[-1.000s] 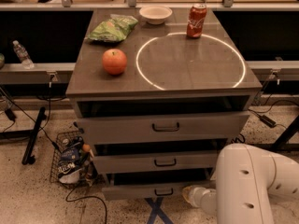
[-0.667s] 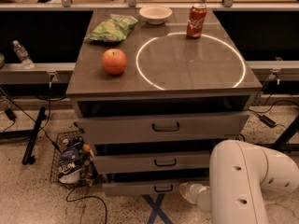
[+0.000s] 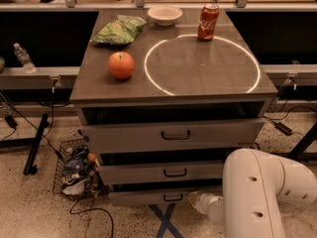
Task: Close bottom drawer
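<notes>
The bottom drawer [image 3: 148,198] is the lowest and narrowest grey front of three, with a small dark bar handle [image 3: 172,198]. It stands out a little from the cabinet, less than the two drawers above it. My gripper [image 3: 194,200] sits at the end of the white arm [image 3: 257,192], low at the right end of the bottom drawer's front and against or very near it. The arm hides the drawer's right end.
The middle drawer [image 3: 163,172] and top drawer [image 3: 173,135] stand partly open. On the top are an apple [image 3: 121,65], a green chip bag [image 3: 119,29], a white bowl [image 3: 165,15] and a red can [image 3: 208,22]. A wire basket [image 3: 74,170] and cables lie on the floor at left. Blue tape [image 3: 166,221] marks the floor.
The arm has moved left and towards the cabinet. The bottom drawer's front has slid back a little into the cabinet.
</notes>
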